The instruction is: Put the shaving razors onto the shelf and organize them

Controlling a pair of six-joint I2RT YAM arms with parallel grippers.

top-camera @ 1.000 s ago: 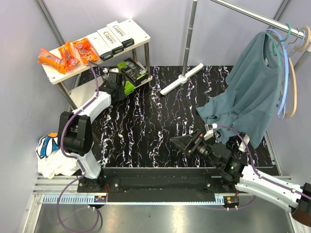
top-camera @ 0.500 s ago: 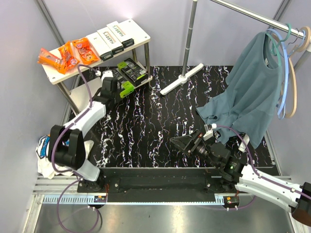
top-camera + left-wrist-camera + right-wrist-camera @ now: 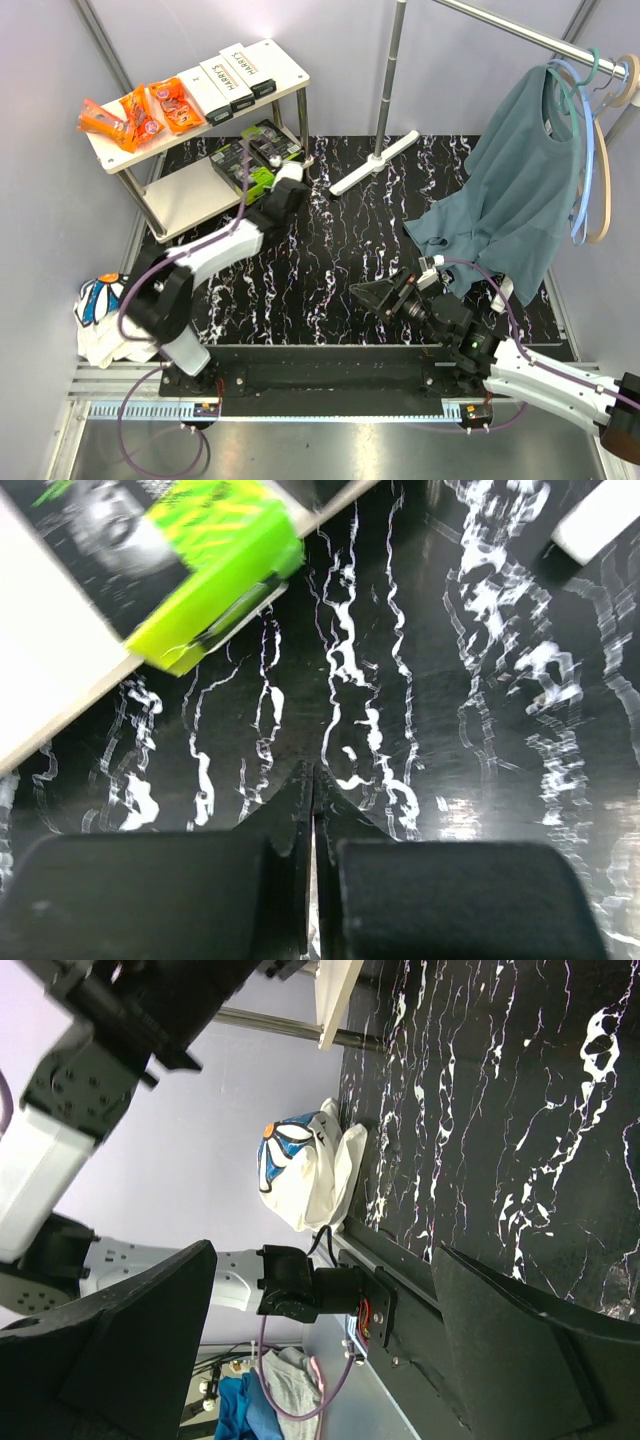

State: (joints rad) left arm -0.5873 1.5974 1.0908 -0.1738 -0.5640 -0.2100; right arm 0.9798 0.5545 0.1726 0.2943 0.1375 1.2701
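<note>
The shelf (image 3: 285, 65) stands at the far left. Its upper board holds several orange razor packets (image 3: 140, 110) and white HARRY'S boxes (image 3: 235, 78). On its lower board (image 3: 190, 200) lie black-and-lime-green packs (image 3: 243, 160), one with its lime end (image 3: 215, 565) jutting over the board's edge. My left gripper (image 3: 292, 180) hovers over the black marbled floor just right of that pack, shut with nothing between its fingers (image 3: 310, 780). My right gripper (image 3: 365, 295) rests low near the front, open and empty (image 3: 322, 1252).
The clothes rail's white T-shaped foot (image 3: 375, 163) lies right of the shelf, its pole rising behind. A teal shirt (image 3: 510, 190) hangs at the right. A white cloth with a blue flower (image 3: 100, 315) lies front left beside the left arm's base.
My left arm has swung right, off the lower board and out over the floor, uncovering the green packs. The right arm has not moved.
</note>
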